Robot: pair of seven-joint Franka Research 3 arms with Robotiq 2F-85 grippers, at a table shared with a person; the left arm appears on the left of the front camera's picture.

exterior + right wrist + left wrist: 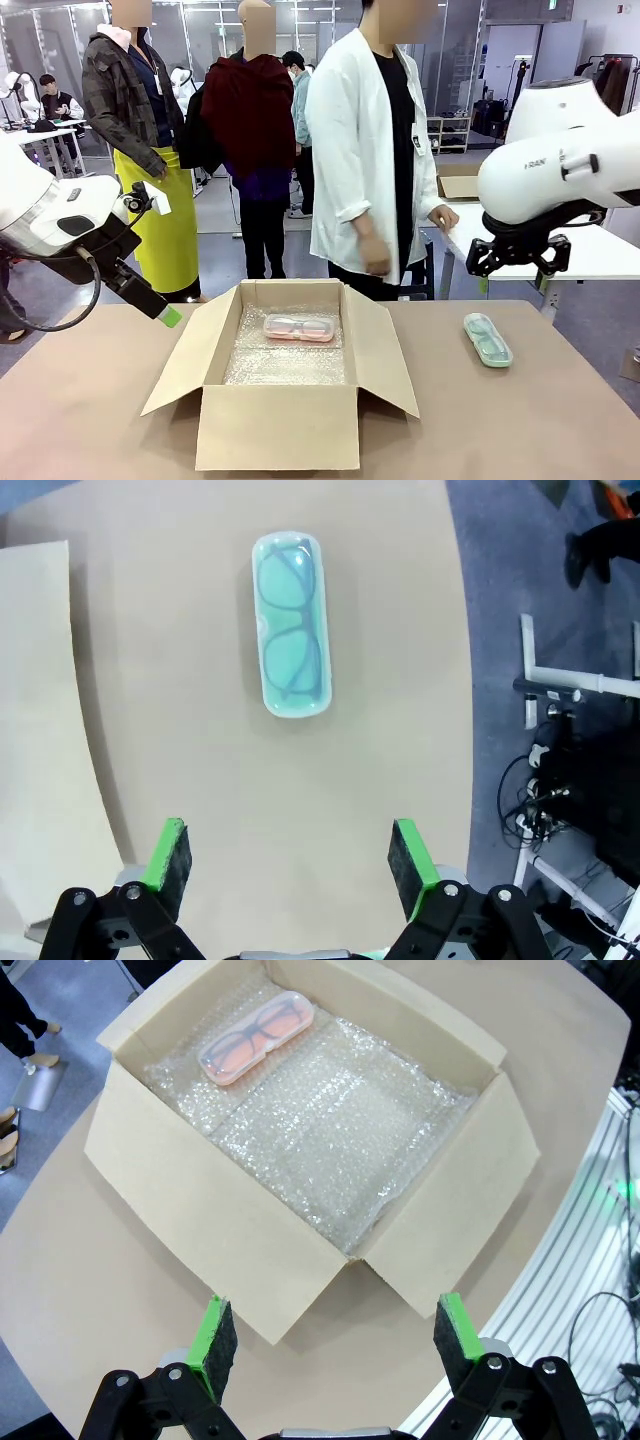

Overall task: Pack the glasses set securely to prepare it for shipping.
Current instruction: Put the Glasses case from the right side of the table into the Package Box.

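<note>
Pink case point(299, 327) in box point(275, 428); its near wall hides some bubble wrap point(285, 362).

Table point(80, 400): one cardboard box point(275, 425) at the middle, close to the far edge, flaps spread outward to all sides. In the box: bubble wrap point(285, 360) over the floor; on the wrap, first eyeglass case point(299, 327), lengthwise against the far wall, a little right of centre. On the bare table, right of the box and apart from its right flap: second eyeglass case point(487, 339), toward the far right corner. Left gripper point(168, 316) above the left side of the table, beside the left flap. Right gripper point(512, 282) above the right side of the table, on the near side of the second case. Person point(365, 150) beyond the far edge, right of centre.
</note>
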